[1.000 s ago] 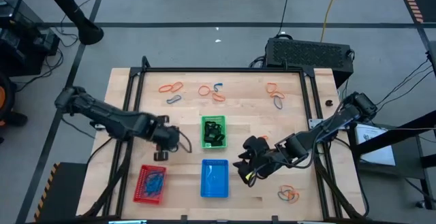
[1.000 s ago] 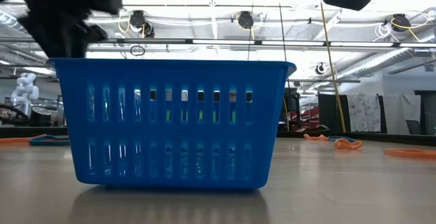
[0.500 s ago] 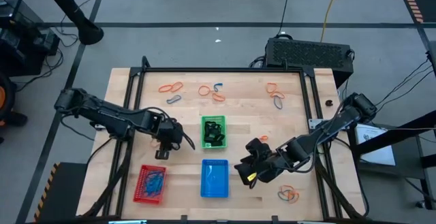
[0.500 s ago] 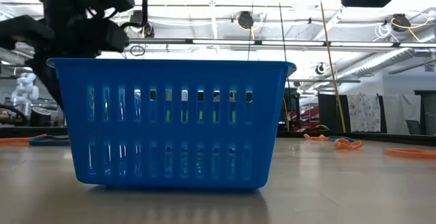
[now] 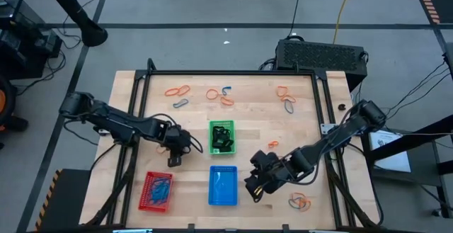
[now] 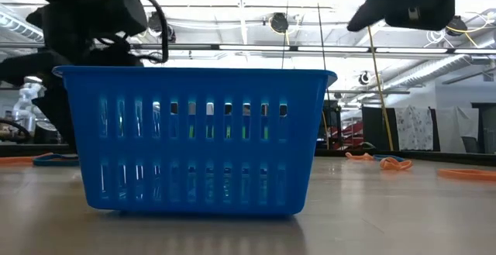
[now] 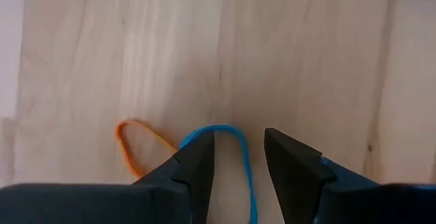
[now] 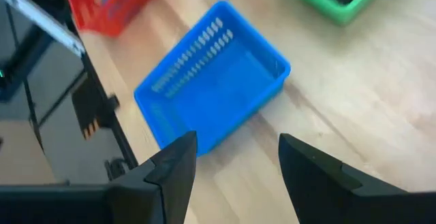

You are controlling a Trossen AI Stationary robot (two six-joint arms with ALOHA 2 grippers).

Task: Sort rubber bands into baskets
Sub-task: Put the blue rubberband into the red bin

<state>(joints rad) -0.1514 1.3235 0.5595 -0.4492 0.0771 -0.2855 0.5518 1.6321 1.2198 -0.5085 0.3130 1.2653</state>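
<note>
Hovering my left tool over a blue and an orange rubber band on the tabletop, at about 9 o'clock from the green basket and 12 o'clock from the red basket. Its fingers stand partly apart, clamped on nothing. In the left wrist view a blue rubber band lies flat on the wood with its curved end just past the fingertips and its long axis running back between them; whether a finger touches it, I cannot tell. An orange rubber band lies just beside the blue one, outside the fingers.

My right tool is partly apart and empty, at 3 o'clock from the blue basket, near it but not touching. The right wrist view looks past my fingers onto that basket, its long axis skewed to the line of the tool.

Green basket holds dark bands; red basket holds blue ones. The blue basket is empty.

Loose bands: a row near the tabletop's 12 o'clock edge, and a small cluster at 4 o'clock from my right tool.
</note>
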